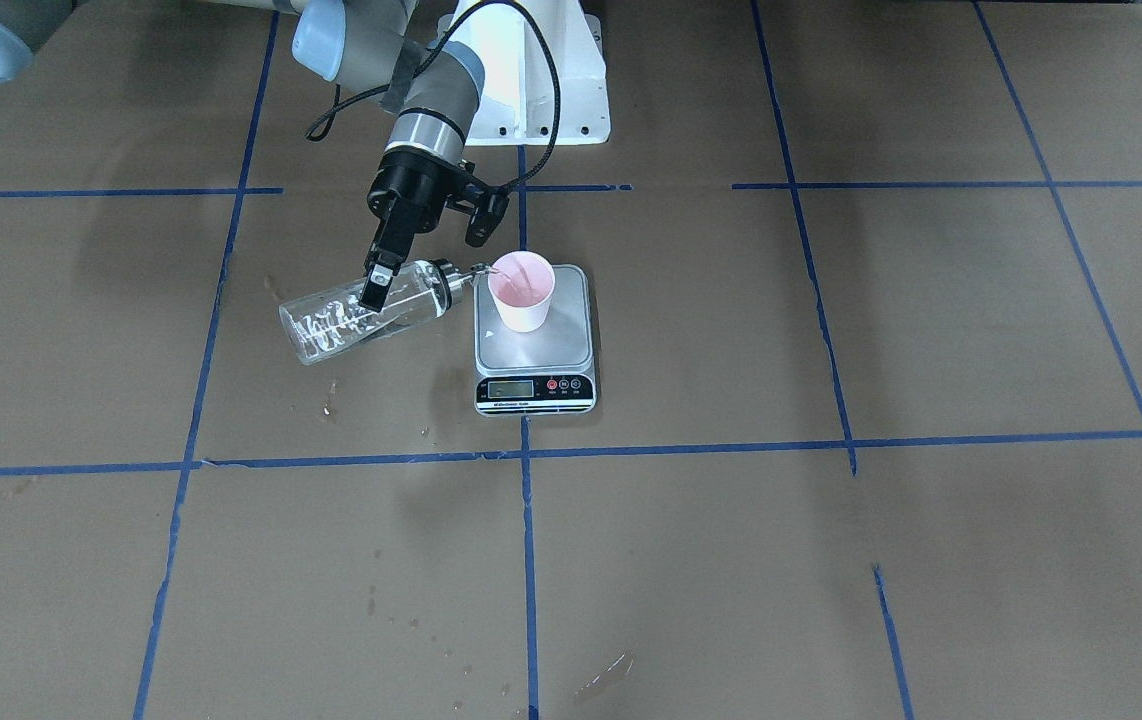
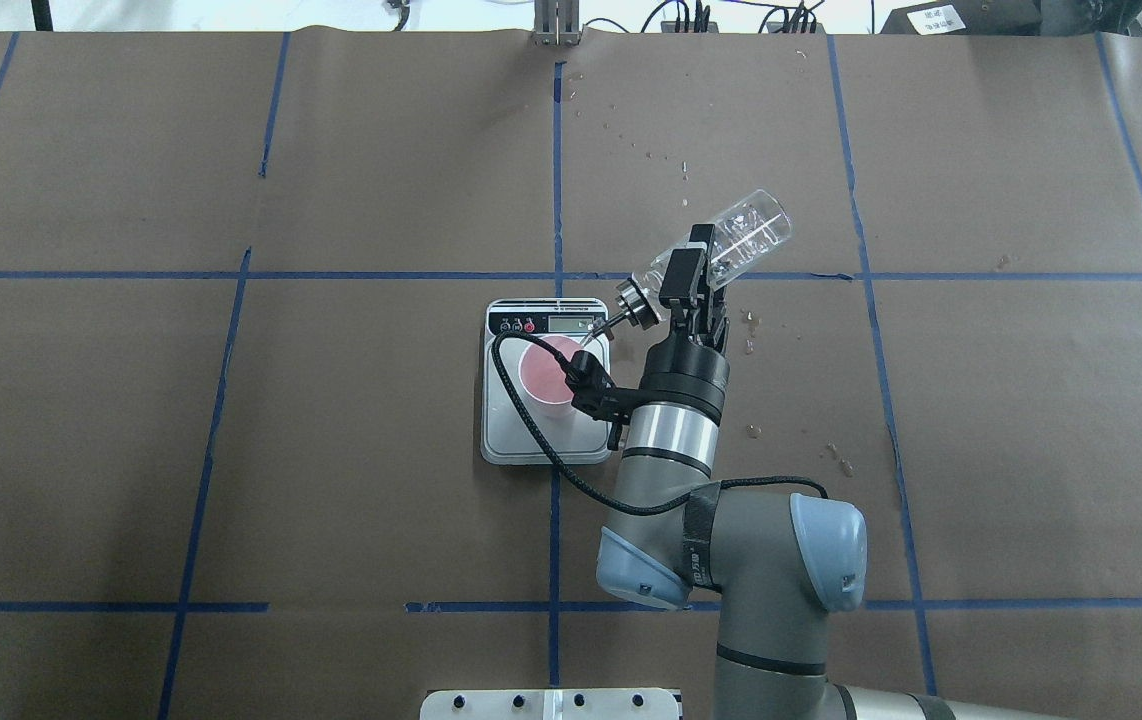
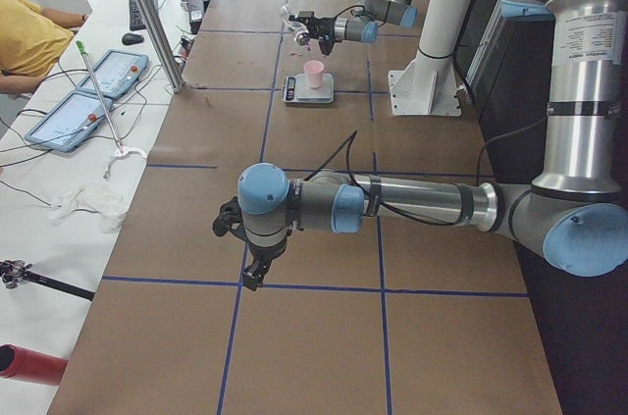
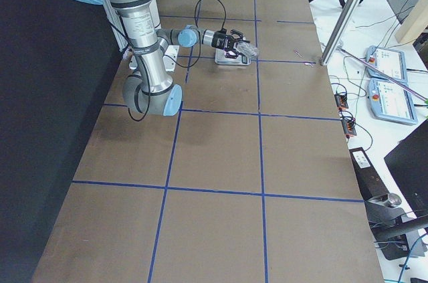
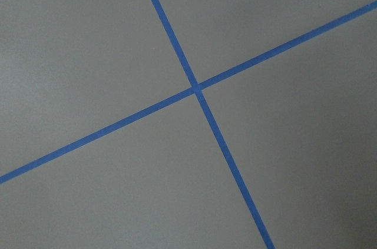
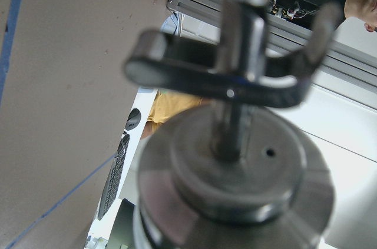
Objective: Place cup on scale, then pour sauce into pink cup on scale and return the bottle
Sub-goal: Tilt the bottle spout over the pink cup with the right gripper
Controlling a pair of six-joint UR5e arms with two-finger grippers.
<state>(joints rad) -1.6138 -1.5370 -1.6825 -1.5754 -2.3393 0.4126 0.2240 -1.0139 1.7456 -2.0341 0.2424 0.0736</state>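
The camera looks down on a flat stretch of counter [image 5: 88,37], a dull grey-brown sheet with an even, matte surface. Two strips of blue tape lie flat on it. The steeper tape line [image 5: 168,34] runs from the far edge of the view, left of centre, to the near edge at the right. The shallower tape line [image 5: 294,46] runs from the left side, fairly near, to the right side, much farther off. They meet at a crossing [image 5: 197,88] just right of the middle, at roughly a right angle, and split the counter into four fields. Both strips look alike in width and shade.
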